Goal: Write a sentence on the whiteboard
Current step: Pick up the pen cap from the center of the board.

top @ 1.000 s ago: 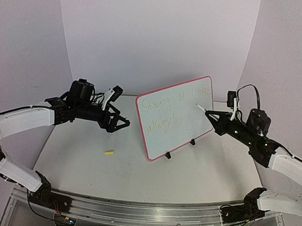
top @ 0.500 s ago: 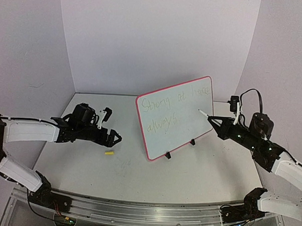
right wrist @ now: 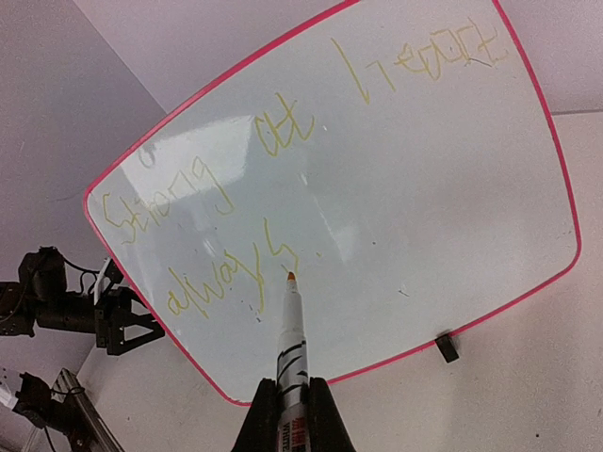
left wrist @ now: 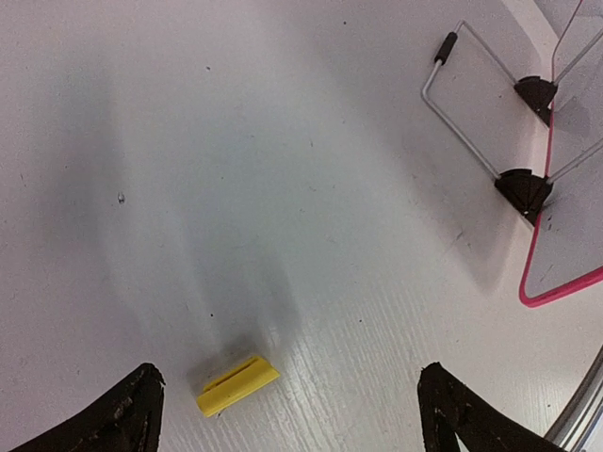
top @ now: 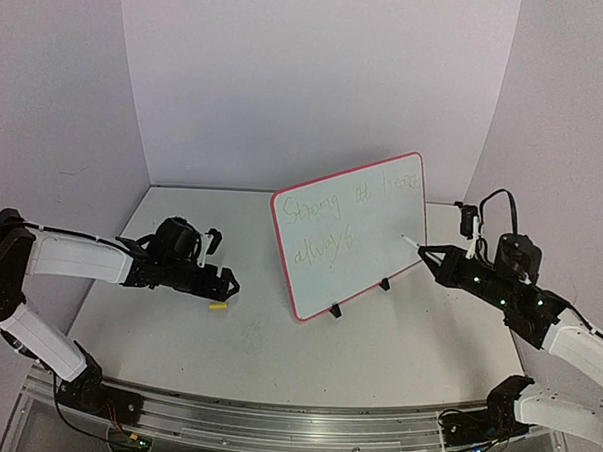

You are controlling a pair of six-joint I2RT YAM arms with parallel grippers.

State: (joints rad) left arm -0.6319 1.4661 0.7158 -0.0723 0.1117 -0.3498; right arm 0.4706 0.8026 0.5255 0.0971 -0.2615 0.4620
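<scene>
The whiteboard stands mid-table on its small black feet and leans back a little. Its long axis runs from near-left to far-right, and its written face looks toward the near side and slightly right. The sentence sits on it in two pale yellow lines that follow that long axis.

On the right, the right gripper is clenched round a marker. The marker points left and away, with its tip aimed at the right part of the board, under the top line. I cannot tell whether the tip touches the surface.

On the left, the left gripper is low over the table with its jaws spread wide and nothing in them. A small yellow block lies on the table between the two fingers, untouched.

A second ago the left gripper hung higher and farther back, closer to the board's left edge; it has since come down nearer, onto the block. The marker tip has slid lower and to the right. The board and the block have not shifted.
</scene>
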